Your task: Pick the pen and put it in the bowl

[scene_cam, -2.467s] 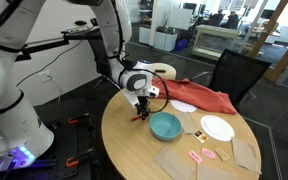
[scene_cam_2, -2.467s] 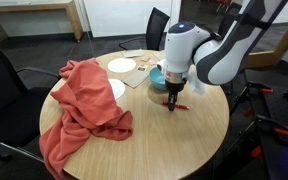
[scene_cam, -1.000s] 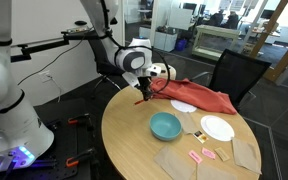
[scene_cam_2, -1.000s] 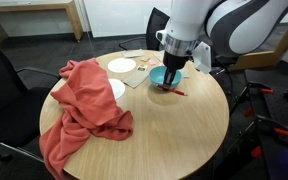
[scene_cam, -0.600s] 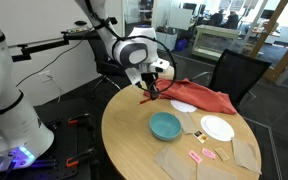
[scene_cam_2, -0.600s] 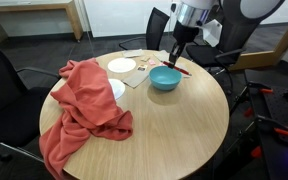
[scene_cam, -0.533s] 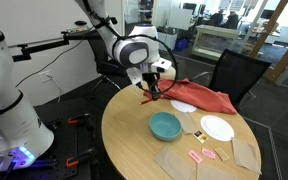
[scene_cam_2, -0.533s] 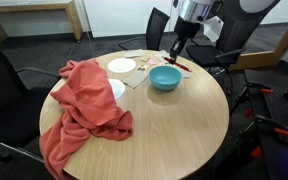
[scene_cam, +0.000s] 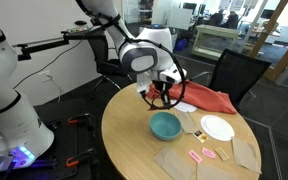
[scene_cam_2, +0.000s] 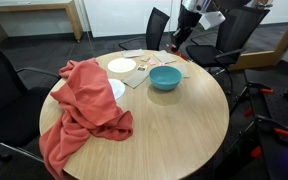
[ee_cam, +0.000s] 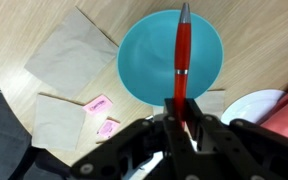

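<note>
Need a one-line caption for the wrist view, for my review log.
Wrist view: tool shut on the red pen, held over the teal bowl on the wooden table.

A round wooden bench (scene_cam: 129, 140) carries a red cloth (scene_cam_2: 84, 100), which drapes over the bench edge. A white plate (scene_cam: 217, 128) lies flat near the cloth. Tan paper sheets (ee_cam: 74, 48) lie flat on the bench, with small pink pieces (ee_cam: 97, 104) beside them. Black chairs (scene_cam: 239, 72) stand around the bench.
</note>
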Robot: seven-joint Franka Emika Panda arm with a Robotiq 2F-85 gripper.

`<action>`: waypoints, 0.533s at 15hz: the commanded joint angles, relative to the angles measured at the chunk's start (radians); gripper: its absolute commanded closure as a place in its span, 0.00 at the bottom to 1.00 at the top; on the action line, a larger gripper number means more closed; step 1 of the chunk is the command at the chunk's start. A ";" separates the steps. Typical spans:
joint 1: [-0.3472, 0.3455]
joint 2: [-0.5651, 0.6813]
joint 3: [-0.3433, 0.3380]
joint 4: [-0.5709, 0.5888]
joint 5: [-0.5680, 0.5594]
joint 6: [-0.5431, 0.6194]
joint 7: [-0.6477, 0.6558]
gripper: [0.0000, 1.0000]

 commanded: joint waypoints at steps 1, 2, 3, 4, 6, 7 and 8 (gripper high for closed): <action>-0.028 0.091 0.022 0.065 0.085 0.060 0.018 0.96; -0.030 0.116 0.026 0.083 0.109 0.067 0.018 0.96; -0.030 0.136 0.028 0.097 0.127 0.072 0.020 0.96; -0.030 0.161 0.030 0.117 0.142 0.071 0.020 0.96; -0.025 0.206 0.031 0.151 0.163 0.067 0.026 0.96; -0.023 0.228 0.030 0.169 0.168 0.061 0.030 0.96; -0.027 0.249 0.037 0.187 0.180 0.052 0.025 0.96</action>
